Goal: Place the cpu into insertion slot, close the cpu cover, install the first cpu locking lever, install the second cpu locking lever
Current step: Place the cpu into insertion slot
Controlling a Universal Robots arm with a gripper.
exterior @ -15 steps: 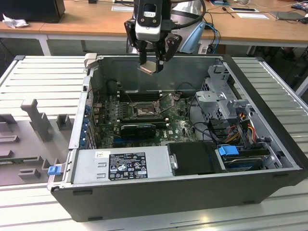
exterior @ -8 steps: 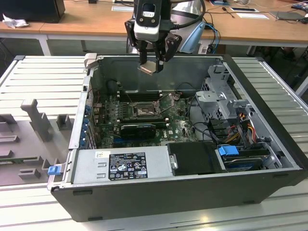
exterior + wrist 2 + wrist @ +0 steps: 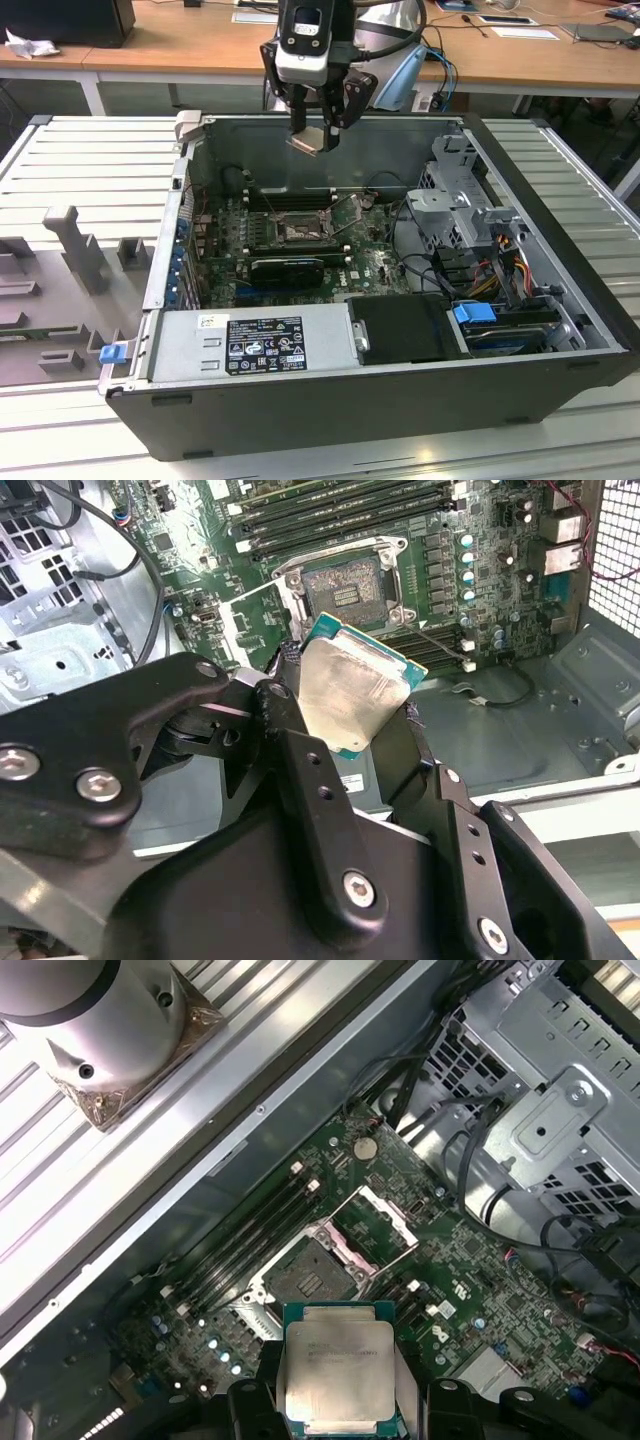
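Note:
My gripper hangs above the inside of the open computer case and is shut on the cpu, a small square chip with a pale metal top. In both wrist views the chip sits between the black fingers, well above the motherboard. The insertion slot lies open below with its dark centre bare. The cpu cover stands flipped up beside the slot.
A long black card with vents lies just in front of the slot. Memory slots run along its far side. A power supply fills the case front, with a metal drive cage and cables at the exterior view's right.

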